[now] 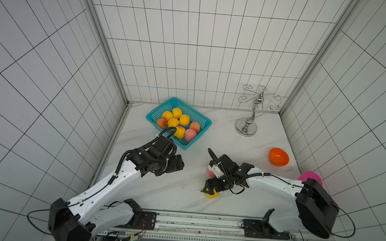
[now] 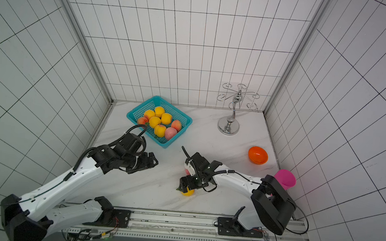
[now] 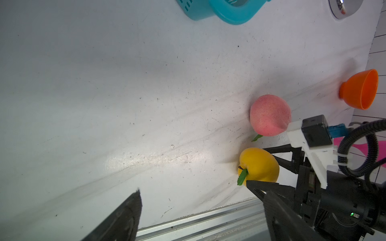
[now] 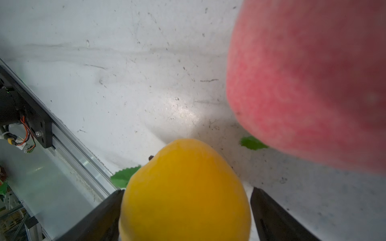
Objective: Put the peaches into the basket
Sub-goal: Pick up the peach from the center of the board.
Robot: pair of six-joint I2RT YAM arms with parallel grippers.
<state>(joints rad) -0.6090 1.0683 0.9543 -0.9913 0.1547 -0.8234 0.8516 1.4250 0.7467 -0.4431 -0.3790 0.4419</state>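
Observation:
The teal basket point(image 1: 150, 119) stands at the back left and holds several yellow and pink-orange peaches point(image 1: 173, 122). Two more lie on the table near the front. A yellow peach point(image 1: 212, 194) point(image 4: 186, 167) sits between the fingers of my right gripper point(image 1: 211, 189) point(image 4: 187, 191), which is still wide open and just starting to close while it rests on the table. A pink peach point(image 1: 210, 173) point(image 3: 269, 119) lies just behind it, partly hidden under the right wrist. My left gripper point(image 1: 179, 165) point(image 3: 202, 192) hangs open and empty over bare table in front of the basket.
An orange bowl point(image 1: 278, 156) lies on the table's right side and a pink bowl point(image 1: 311, 178) sits at the right edge behind the right arm. A chrome cup stand point(image 1: 246, 128) is at the back right. A metal rail point(image 1: 203, 222) runs along the front edge.

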